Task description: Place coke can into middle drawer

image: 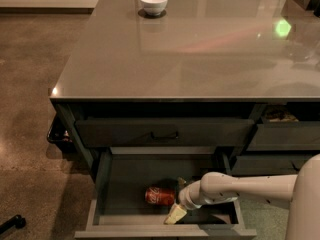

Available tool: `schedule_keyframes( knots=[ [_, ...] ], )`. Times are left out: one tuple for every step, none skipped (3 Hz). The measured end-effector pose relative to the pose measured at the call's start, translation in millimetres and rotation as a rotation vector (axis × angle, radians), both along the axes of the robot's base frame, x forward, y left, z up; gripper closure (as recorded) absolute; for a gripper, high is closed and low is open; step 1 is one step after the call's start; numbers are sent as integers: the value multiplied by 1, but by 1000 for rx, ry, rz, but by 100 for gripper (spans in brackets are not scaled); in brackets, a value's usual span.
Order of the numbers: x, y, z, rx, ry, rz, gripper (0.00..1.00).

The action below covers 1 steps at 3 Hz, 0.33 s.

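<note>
Arm point(245, 186) extends leftward into middle drawer point(103, 181), end effector point(178, 199) beside coke can point(159, 195).

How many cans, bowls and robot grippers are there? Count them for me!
Coke can: 1, lying in the open middle drawer
White bowl: 1, on the countertop
Gripper: 1, down in the drawer next to the can
Total: 3

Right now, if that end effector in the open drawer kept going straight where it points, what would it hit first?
The coke can, lying on its side just ahead of the end effector inside the middle drawer. Whether they already touch is unclear.
</note>
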State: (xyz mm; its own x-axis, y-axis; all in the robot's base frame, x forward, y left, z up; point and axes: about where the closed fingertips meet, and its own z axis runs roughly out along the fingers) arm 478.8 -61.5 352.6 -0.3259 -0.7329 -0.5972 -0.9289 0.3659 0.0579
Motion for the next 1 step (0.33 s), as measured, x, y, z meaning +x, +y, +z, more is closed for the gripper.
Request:
schedule_keyframes(
  knots=[
    [0, 0, 0, 0, 0, 0, 0]
  ],
)
